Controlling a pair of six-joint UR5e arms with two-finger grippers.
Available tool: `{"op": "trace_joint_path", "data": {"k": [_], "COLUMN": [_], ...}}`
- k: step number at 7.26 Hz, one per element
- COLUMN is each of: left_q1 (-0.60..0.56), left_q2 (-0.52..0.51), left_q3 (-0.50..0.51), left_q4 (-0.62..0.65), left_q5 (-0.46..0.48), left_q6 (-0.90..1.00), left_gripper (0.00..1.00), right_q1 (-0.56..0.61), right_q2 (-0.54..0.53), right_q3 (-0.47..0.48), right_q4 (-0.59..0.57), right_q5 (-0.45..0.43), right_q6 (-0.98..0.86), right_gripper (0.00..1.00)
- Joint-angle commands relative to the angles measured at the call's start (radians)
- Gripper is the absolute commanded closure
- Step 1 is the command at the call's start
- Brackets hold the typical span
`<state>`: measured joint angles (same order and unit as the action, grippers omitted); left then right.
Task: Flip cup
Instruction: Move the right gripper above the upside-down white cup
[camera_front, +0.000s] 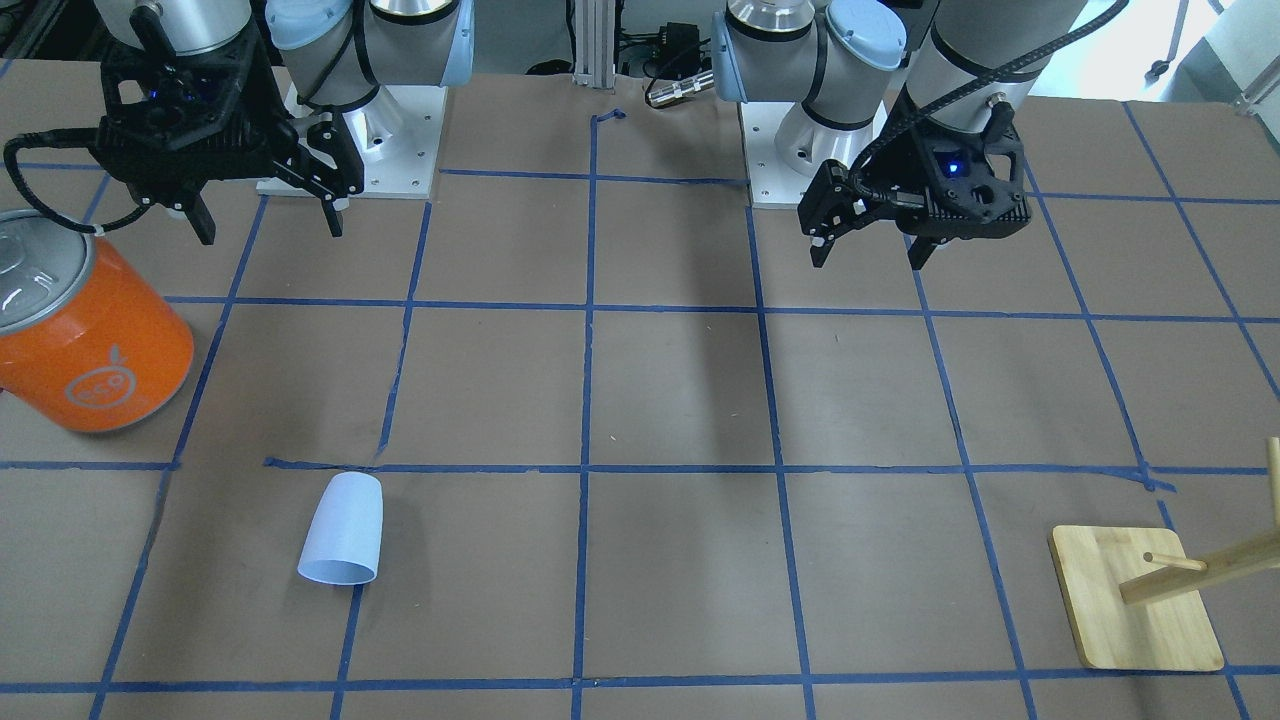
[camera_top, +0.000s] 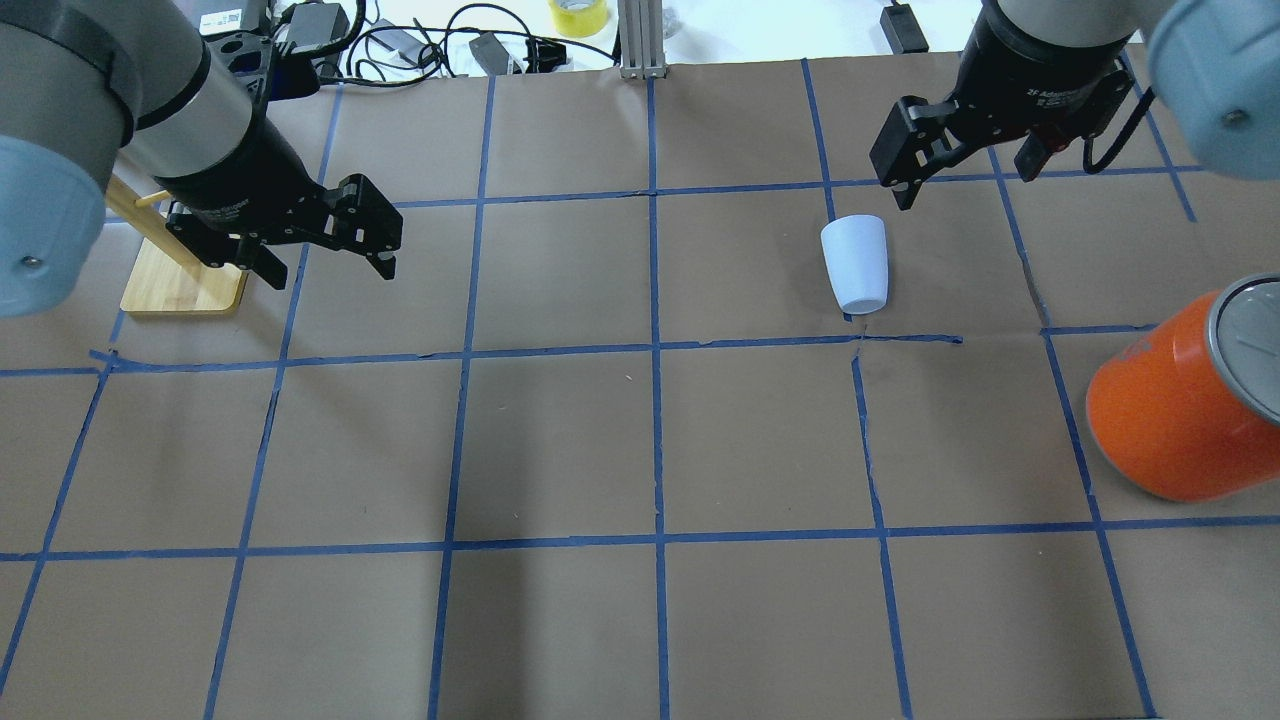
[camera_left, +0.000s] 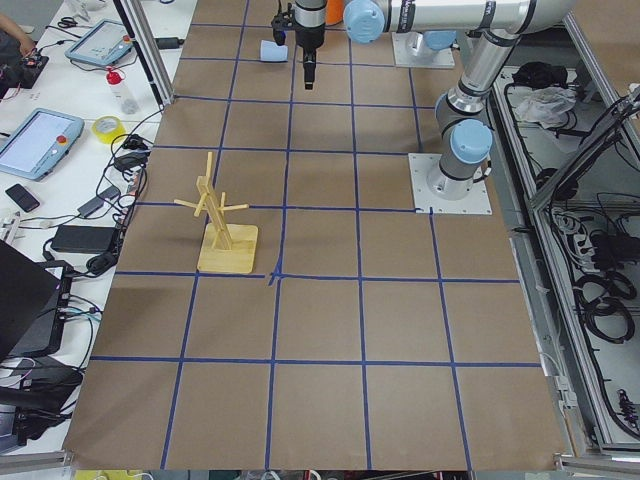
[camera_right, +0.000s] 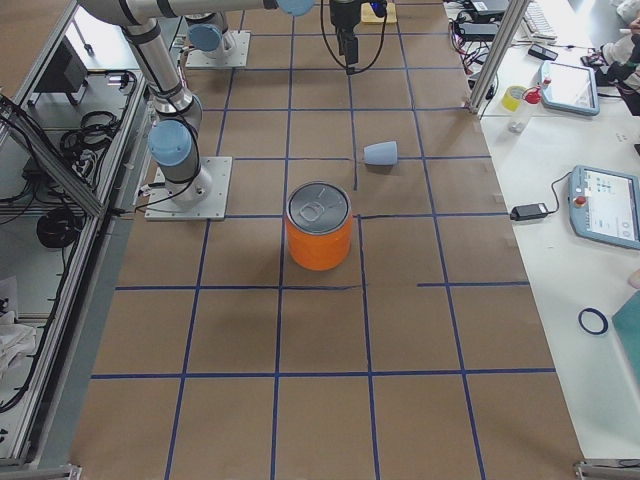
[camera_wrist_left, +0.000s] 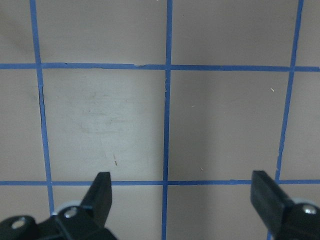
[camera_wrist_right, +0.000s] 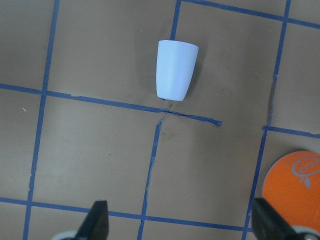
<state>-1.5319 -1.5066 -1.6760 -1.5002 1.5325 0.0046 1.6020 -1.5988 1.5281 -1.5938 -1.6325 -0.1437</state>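
Note:
The pale blue-white cup (camera_front: 342, 528) lies on its side on the brown table, its wider mouth end pointing away from the robot. It also shows in the overhead view (camera_top: 856, 263), the right wrist view (camera_wrist_right: 175, 76) and the side views (camera_right: 381, 153) (camera_left: 271, 50). My right gripper (camera_front: 270, 225) (camera_top: 965, 180) (camera_wrist_right: 180, 215) is open and empty, high above the table and well apart from the cup. My left gripper (camera_front: 868, 255) (camera_top: 328, 270) (camera_wrist_left: 181, 185) is open and empty over bare table on the other side.
A large orange can with a silver top (camera_front: 90, 340) (camera_top: 1180, 400) stands on the right arm's side, near the cup. A wooden peg rack on a square base (camera_front: 1135, 595) (camera_top: 185, 285) stands on the left arm's side. Blue tape lines grid the table.

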Motion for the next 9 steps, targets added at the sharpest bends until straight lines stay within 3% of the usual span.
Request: {"op": "trace_joint_path", "data": {"k": [1,8,9], "left_q1": [-0.001,-0.001,-0.001], "left_q2": [-0.001,-0.006,-0.004], "left_q3": [-0.001,-0.001,-0.001], "left_q4": [0.001,-0.005,-0.011], "left_q5": [-0.002,0.000,0.000], "left_q6": [0.000,-0.002,-0.002], "left_gripper": [0.00,0.00,0.00], "right_q1": [-0.004,-0.020,-0.024], "right_q2": [0.000,0.026,0.026], "right_q3": [0.003,-0.005,-0.002], "right_q4": [-0.002,-0.012,0.001], "right_q5": [-0.004,0.063,0.065], "right_q6": [-0.001,0.022,0.117], "right_gripper": [0.00,0.00,0.00]}}
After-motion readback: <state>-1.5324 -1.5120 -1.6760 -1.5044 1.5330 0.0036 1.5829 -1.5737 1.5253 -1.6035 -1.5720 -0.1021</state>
